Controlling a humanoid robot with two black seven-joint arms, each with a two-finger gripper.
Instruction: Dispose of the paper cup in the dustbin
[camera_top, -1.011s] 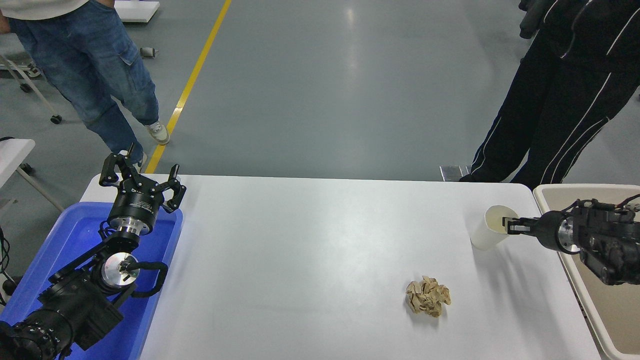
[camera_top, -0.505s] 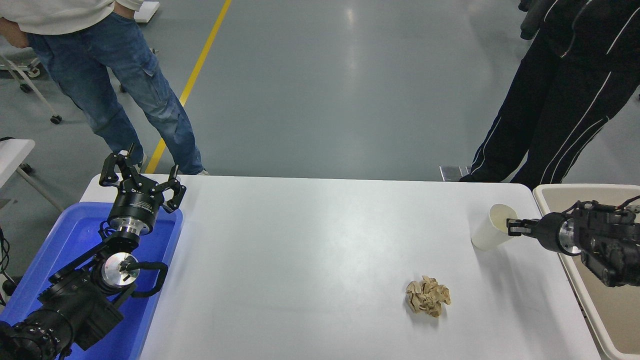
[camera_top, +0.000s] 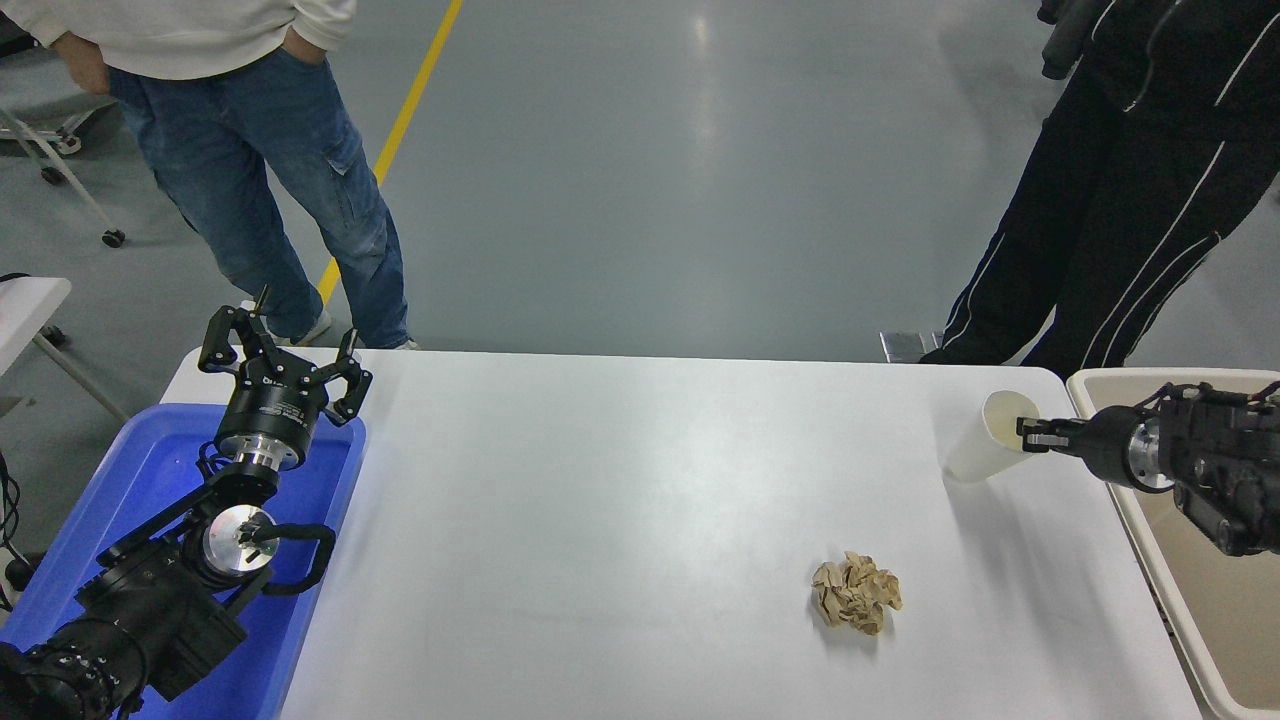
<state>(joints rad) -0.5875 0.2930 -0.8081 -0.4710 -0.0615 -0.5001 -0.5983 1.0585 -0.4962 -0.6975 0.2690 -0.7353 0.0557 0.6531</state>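
The white paper cup (camera_top: 985, 440) is tilted, its mouth facing right, lifted just above the table's far right part. My right gripper (camera_top: 1030, 434) comes in from the right edge and is shut on the cup's rim, one finger inside the mouth. The beige dustbin (camera_top: 1100, 382) stands right of the table, under my right arm; the cup is just left of its rim. My left gripper (camera_top: 280, 360) is open and parked at the lower left above the blue tub.
A crumpled tan paper ball (camera_top: 856, 593) lies on the white table (camera_top: 600, 520) at the front right. A bright blue tub (camera_top: 130, 490) stands at the left edge. One person in jeans stands at far left, another in black trousers at far right.
My right gripper has lifted the cup, tilted it further and carried it up and right toward the dustbin. The person in jeans has stepped right.
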